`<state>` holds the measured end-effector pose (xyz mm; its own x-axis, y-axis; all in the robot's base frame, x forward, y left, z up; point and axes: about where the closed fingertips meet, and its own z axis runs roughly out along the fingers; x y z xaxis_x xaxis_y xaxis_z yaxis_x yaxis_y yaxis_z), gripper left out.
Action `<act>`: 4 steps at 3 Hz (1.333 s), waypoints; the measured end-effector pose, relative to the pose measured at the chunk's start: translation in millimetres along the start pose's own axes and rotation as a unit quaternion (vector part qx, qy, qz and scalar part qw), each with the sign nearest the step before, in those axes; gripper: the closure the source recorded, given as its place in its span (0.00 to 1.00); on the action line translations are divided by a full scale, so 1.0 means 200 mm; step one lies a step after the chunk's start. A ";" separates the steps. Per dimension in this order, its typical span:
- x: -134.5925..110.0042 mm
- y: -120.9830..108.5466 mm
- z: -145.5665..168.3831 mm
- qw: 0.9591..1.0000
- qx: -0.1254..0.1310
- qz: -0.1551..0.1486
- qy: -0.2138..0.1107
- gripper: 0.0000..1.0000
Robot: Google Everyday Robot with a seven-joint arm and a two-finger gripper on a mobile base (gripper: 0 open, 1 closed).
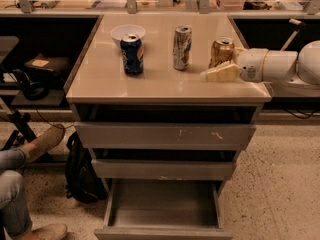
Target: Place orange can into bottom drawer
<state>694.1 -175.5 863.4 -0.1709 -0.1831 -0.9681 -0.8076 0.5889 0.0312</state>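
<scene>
On the right side of the beige tabletop [165, 86], the small orange-brown drink can with a silver top [221, 51] is standing upright, near the table's right edge. Reaching in from the right, the robot's white arm [282, 66] is holding the cream-coloured gripper [218, 73] low against the front of the orange can, just above the table surface. Whether the gripper is clamping the can or only lying beside it cannot be told.

To the left of the orange can, a silver-grey can [182, 47] is standing upright, apart from it. Further left, a dark blue can [132, 54] is standing just in front of a white bowl [127, 32].

Below the tabletop, three grey metal drawers are showing. The scratched upper drawer [165, 135] and the middle drawer [162, 169] are each sitting slightly out. The bottom drawer [162, 211], a wide shallow tray, is standing pulled well out, showing its bare floor.

On the speckled floor to the left, a black backpack [80, 174] is leaning by the cabinet, and a person's leg in blue jeans [12, 196] and a tan shoe [45, 143] are showing.
</scene>
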 end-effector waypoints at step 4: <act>0.02 -0.08 0.08 0.989 0.123 -0.082 0.023 0.00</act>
<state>714.7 -172.3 855.2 -0.0797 -0.3236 -0.9428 -0.6663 0.7208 -0.1911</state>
